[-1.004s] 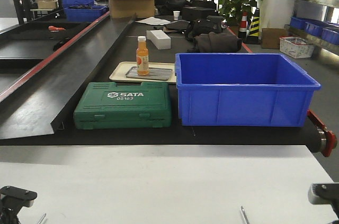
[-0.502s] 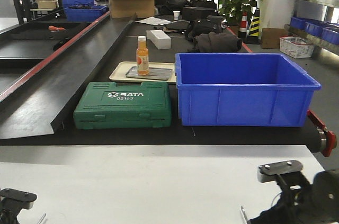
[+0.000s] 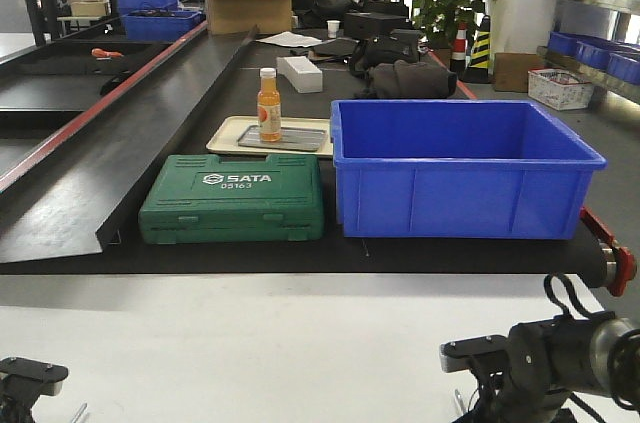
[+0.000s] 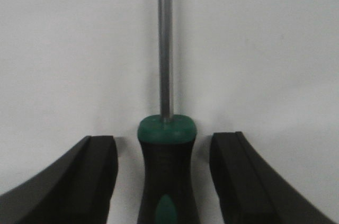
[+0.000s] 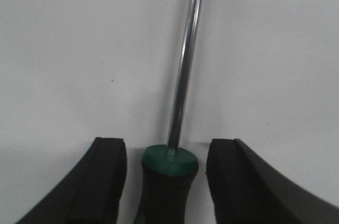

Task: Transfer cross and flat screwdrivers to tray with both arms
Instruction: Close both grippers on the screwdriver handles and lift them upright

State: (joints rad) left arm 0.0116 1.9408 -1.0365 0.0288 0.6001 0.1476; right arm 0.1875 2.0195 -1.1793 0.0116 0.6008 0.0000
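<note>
- Left pincer (image 4: 164, 144) spread; a green-and-black screwdriver (image 4: 166, 176) lies on the white worktop (image 4: 63, 49) between its fingers, gaps either side.
- Right pincer (image 5: 165, 150) spread likewise, a second screwdriver (image 5: 168, 181) between its fingers.

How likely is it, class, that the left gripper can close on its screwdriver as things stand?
Probably yes: the left gripper is open, its fingers flank the screwdriver handle with gaps both sides, and only bare white table surrounds it.

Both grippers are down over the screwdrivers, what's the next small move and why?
Probably close both pairs of jaws. The left gripper straddles one screwdriver and the right gripper the other screwdriver, with gaps either side of each handle, so neither is gripped yet.
</note>
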